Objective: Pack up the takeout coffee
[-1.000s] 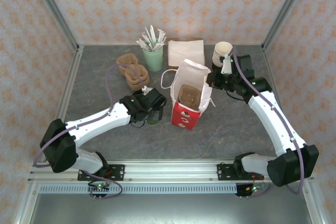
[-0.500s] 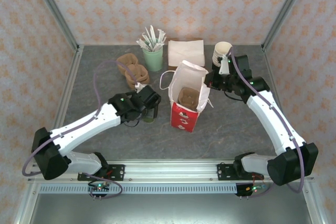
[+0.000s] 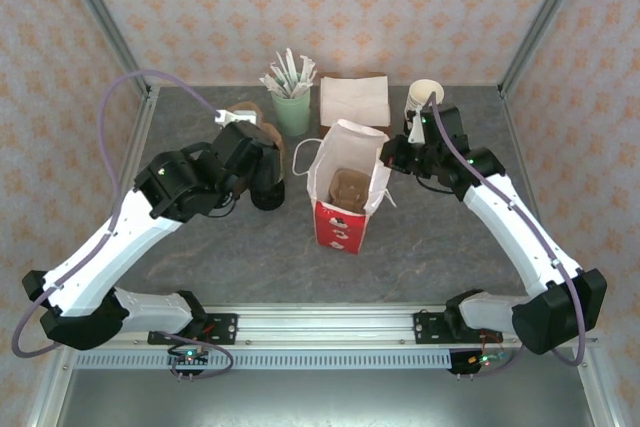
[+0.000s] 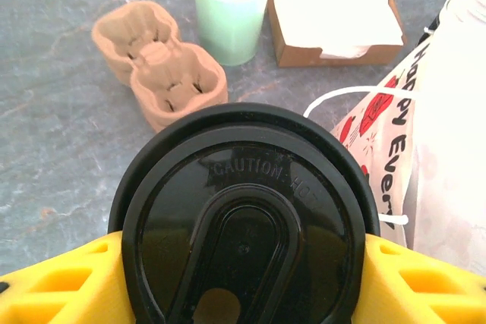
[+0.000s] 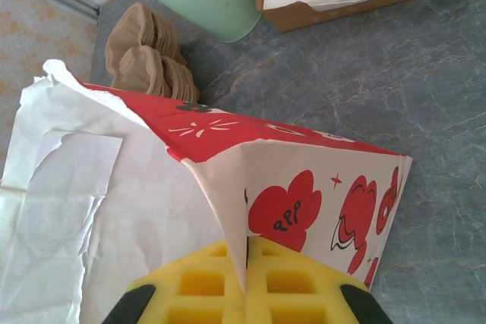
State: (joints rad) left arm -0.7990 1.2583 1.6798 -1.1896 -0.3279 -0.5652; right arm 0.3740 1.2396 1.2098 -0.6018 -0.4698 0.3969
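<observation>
1. The coffee cup sits in the left jaws. A yellow pad presses on each side of it, just under the black lid, so these jaws are pinching the cup.
2. The cup stands straight up with its lid on top. It looks lifted off the table, but I cannot see its bottom to be sure.
3. The paper bag is just to the right of the cup. They are near each other but not touching. In the left wrist view, the bag's white side is at the right edge.
4. The bag stands tall with its mouth open at the top. A brown cup tray lies down inside it.
5. The right jaws are pressed together on the bag's top edge, on the side away from the cup. In the right wrist view, the paper is caught between their yellow pads. I think this grip holds the mouth open.
6. The bag is much taller than the cup. So I think the cup has to go up above the rim, then right, then straight down into the tray.
7. The cup should stay upright all the way, or it could spill.
8. The left arm is the one for this move, as it has the cup and is next to the bag.
</observation>
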